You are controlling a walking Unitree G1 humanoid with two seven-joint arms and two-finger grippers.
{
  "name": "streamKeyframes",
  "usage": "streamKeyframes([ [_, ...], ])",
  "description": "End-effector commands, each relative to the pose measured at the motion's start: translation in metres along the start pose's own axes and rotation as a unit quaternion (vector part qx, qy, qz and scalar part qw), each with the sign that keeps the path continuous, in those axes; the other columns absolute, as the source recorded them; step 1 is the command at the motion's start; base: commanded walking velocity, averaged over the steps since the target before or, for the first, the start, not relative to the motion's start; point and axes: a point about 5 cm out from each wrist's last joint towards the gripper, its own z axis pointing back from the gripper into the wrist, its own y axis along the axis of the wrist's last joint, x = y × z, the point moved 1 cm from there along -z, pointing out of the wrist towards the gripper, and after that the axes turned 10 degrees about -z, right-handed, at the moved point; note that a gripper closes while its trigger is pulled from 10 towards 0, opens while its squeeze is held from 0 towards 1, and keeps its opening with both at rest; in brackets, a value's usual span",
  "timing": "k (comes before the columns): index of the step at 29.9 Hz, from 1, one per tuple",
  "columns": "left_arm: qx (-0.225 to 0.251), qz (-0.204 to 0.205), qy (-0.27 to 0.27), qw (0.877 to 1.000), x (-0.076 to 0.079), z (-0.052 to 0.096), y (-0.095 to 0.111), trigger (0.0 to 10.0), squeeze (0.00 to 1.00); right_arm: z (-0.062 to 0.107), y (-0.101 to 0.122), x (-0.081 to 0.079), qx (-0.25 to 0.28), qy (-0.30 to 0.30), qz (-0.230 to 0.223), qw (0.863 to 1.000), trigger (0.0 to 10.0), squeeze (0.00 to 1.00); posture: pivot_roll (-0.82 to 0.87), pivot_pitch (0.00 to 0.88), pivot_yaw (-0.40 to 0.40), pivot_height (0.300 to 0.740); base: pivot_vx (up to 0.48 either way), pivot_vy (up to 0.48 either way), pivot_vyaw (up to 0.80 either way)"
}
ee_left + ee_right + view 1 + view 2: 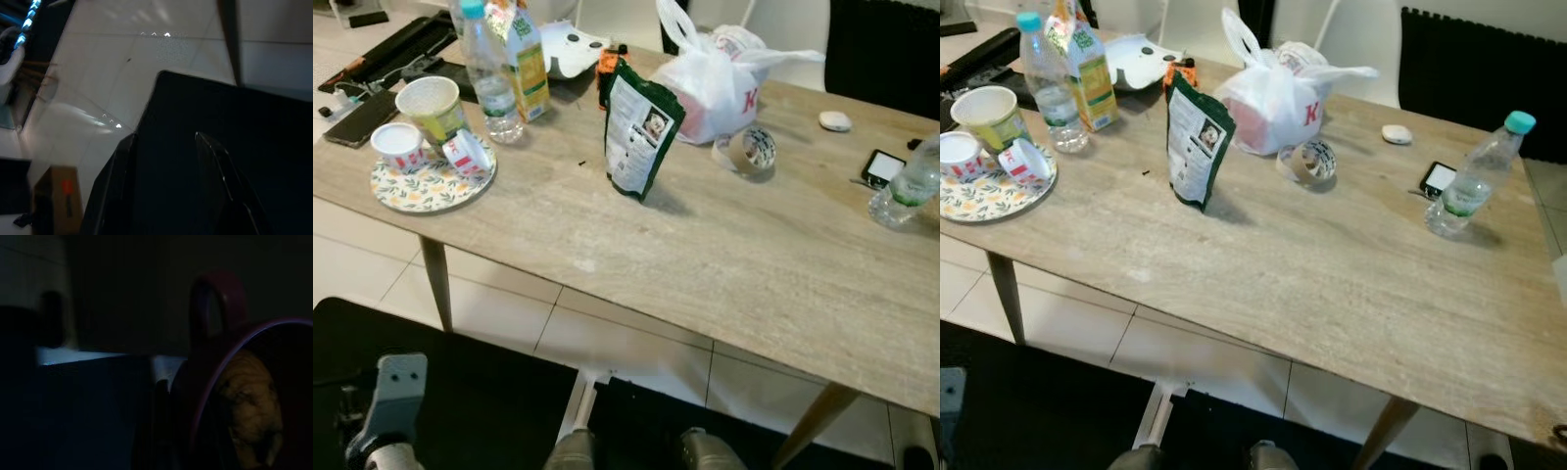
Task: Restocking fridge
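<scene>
Left eye view: I look down on a wooden table (pixel 724 264). A green pouch (pixel 639 129) stands upright near its middle, a white plastic bag (pixel 720 83) behind it with a tape roll (pixel 749 149) just beside. On my left sit a juice carton (pixel 524 61), a water bottle (pixel 489 78) and a floral plate (pixel 411 186) holding cups.

Right eye view: a second bottle (pixel 1474 176) stands at the table's right, near a phone (pixel 1438 178).

Left wrist view: the left gripper (pixel 166 188) hangs over tiled floor, its fingers spread and empty.

Right wrist view: very dark; I make out a reddish round rim (pixel 220 367), and I cannot tell the right gripper's state.
</scene>
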Motion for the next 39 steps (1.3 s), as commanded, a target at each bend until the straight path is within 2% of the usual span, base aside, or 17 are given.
streamKeyframes([
  [1,-0.002,-0.013,-0.026,1.0,0.008,0.003,-0.007,10.0,0.0,0.004,-0.018,-0.015,-0.024,0.035,0.017,0.999,10.0,0.0,-0.01,0.165,-0.053,0.74,0.0,0.0,0.0],
  [2,-0.007,-0.008,-0.042,0.999,0.014,0.003,-0.009,10.0,0.0,0.008,-0.027,-0.029,-0.034,0.058,0.017,0.998,10.0,0.0,-0.01,0.164,-0.051,0.74,0.0,0.0,0.0],
  [3,-0.007,-0.008,-0.042,0.999,0.014,0.003,-0.009,10.0,0.0,0.008,-0.027,-0.029,-0.034,0.058,0.017,0.998,10.0,0.0,-0.01,0.164,-0.051,0.74,0.0,0.0,0.0],
  [4,-0.013,-0.006,-0.059,0.998,0.022,0.002,-0.01,10.0,0.0,0.014,-0.035,-0.05,-0.039,0.091,0.009,0.995,10.0,0.0,0.0,0.16,-0.046,0.74,0.0,0.0,0.0],
  [5,-0.013,-0.006,-0.059,0.998,0.022,0.002,-0.01,10.0,0.0,0.014,-0.035,-0.05,-0.039,0.091,0.009,0.995,10.0,0.0,0.0,0.16,-0.046,0.74,0.0,0.0,0.0],
  [6,-0.027,-0.001,-0.108,0.994,0.041,0.002,-0.014,10.0,0.0,0.033,-0.05,-0.102,-0.049,0.177,-0.007,0.983,10.0,0.0,0.0,0.15,-0.033,0.74,0.0,0.0,0.0],
  [7,-0.035,0.004,-0.129,0.991,0.048,0.002,-0.015,10.0,0.0,0.042,-0.054,-0.12,-0.053,0.208,-0.011,0.977,10.0,0.0,0.0,0.149,-0.032,0.74,0.0,0.0,0.0],
  [8,-0.035,0.004,-0.129,0.991,0.048,0.002,-0.015,10.0,0.0,0.042,-0.054,-0.12,-0.053,0.208,-0.011,0.977,10.0,0.0,0.0,0.149,-0.032,0.74,0.0,0.0,0.0],
  [10,-0.035,0.004,-0.15,0.988,0.055,0.003,-0.015,10.0,0.0,0.05,-0.057,-0.136,-0.054,0.234,-0.005,0.971,10.0,0.0,0.0,0.142,-0.027,0.74,0.0,0.0,0.0],
  [13,-0.04,0.001,-0.213,0.976,0.075,0.009,-0.016,10.0,0.0,0.075,-0.067,-0.175,-0.052,0.295,0.05,0.953,10.0,0.0,0.01,0.127,-0.019,0.74,0.0,0.0,0.0],
  [15,-0.04,0.001,-0.213,0.976,0.075,0.009,-0.016,10.0,0.0,0.075,-0.067,-0.175,-0.052,0.295,0.05,0.953,10.0,0.0,0.01,0.127,-0.019,0.74,0.0,0.0,0.0],
  [17,-0.047,0.004,-0.246,0.968,0.085,0.014,-0.018,10.0,0.0,0.088,-0.066,-0.193,-0.025,0.327,0.096,0.94,10.0,0.0,0.01,0.11,-0.021,0.74,0.0,0.0,0.0],
  [18,-0.047,0.004,-0.246,0.968,0.085,0.014,-0.018,10.0,0.0,0.088,-0.066,-0.193,-0.025,0.327,0.096,0.94,10.0,0.0,0.01,0.11,-0.021,0.74,0.0,0.0,0.0],
  [21,-0.07,0.019,-0.27,0.96,0.095,0.02,-0.025,10.0,0.0,0.098,-0.051,-0.211,0.048,0.346,0.159,0.923,10.0,0.0,-0.02,0.102,-0.033,0.74,0.0,0.0,0.0],
  [25,-0.101,0.045,-0.284,0.953,0.101,0.024,-0.031,10.0,0.0,0.101,-0.044,-0.216,0.079,0.354,0.18,0.915,10.0,0.0,-0.03,0.099,-0.049,0.74,0.0,0.0,0.0],
  [31,-0.146,0.064,-0.308,0.938,0.115,0.035,-0.038,10.0,0.0,0.096,-0.035,-0.213,0.082,0.349,0.171,0.918,10.0,0.0,-0.06,0.092,-0.075,0.74,0.0,0.0,0.0],
  [39,-0.151,0.072,-0.32,0.932,0.121,0.039,-0.037,10.0,0.0,0.092,-0.035,-0.208,0.082,0.34,0.18,0.919,10.0,0.0,-0.05,0.095,-0.082,0.74,0.0,0.0,0.0],
])
